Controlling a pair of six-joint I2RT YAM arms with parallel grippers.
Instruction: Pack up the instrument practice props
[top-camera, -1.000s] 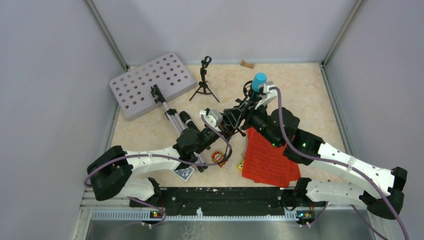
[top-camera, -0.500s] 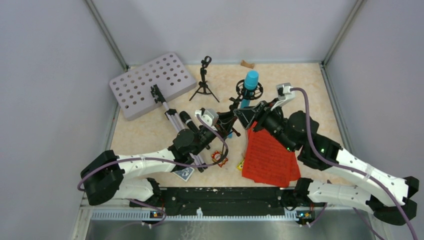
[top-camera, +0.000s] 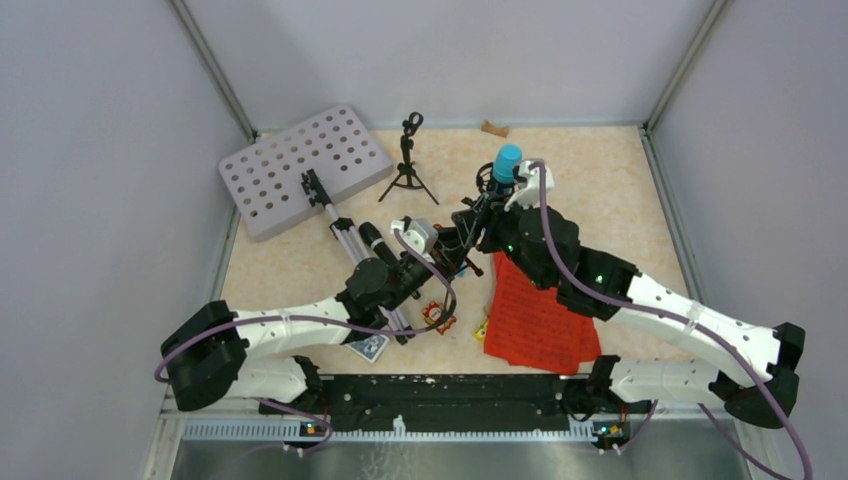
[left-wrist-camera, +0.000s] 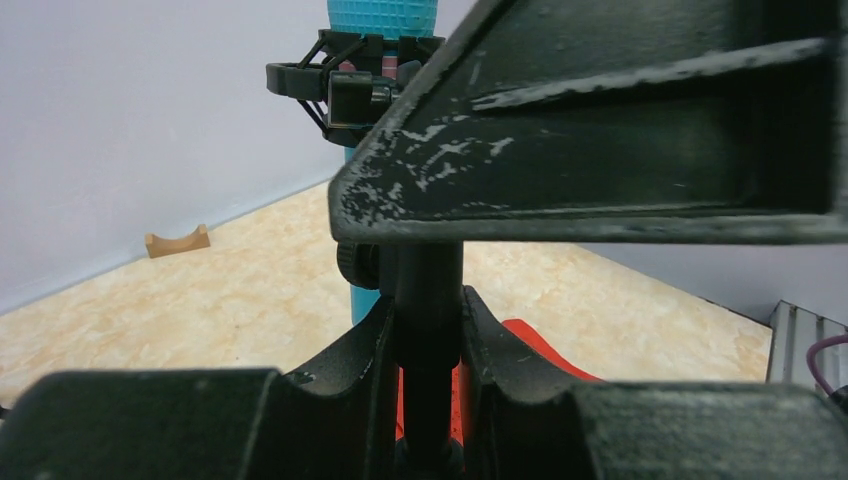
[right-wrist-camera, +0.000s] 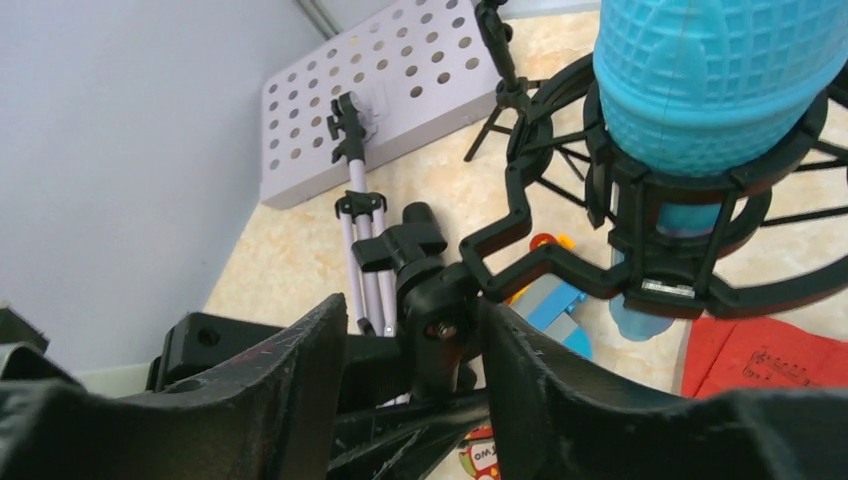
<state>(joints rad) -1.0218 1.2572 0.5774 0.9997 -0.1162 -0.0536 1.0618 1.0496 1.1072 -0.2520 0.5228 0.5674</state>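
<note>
The blue microphone (top-camera: 507, 160) sits in a black shock mount on a small black tripod, held up in the air over mid table. My left gripper (top-camera: 458, 243) is shut on the tripod's black stem (left-wrist-camera: 430, 300), just below the mount. My right gripper (top-camera: 487, 222) is open, its jaws either side of the mount's joint (right-wrist-camera: 440, 320), with a gap on the left side. The blue microphone also shows in the upper right of the right wrist view (right-wrist-camera: 710, 80). The grey music stand (top-camera: 305, 165) lies flat at the back left with its silver legs (top-camera: 350, 240). A second black tripod (top-camera: 407, 160) stands behind. Red music sheets (top-camera: 535, 315) lie under the right arm.
A dark microphone (top-camera: 372, 238) lies beside the silver legs. A blue-patterned card deck (top-camera: 367, 347) and small toy blocks (top-camera: 437, 315) lie near the front edge. A wooden piece (top-camera: 494, 128) sits by the back wall. Grey walls close the table on three sides.
My right gripper pulled back to the right half a second ago and has now come in again around the mount's joint. The left gripper has kept hold of the stem.
</note>
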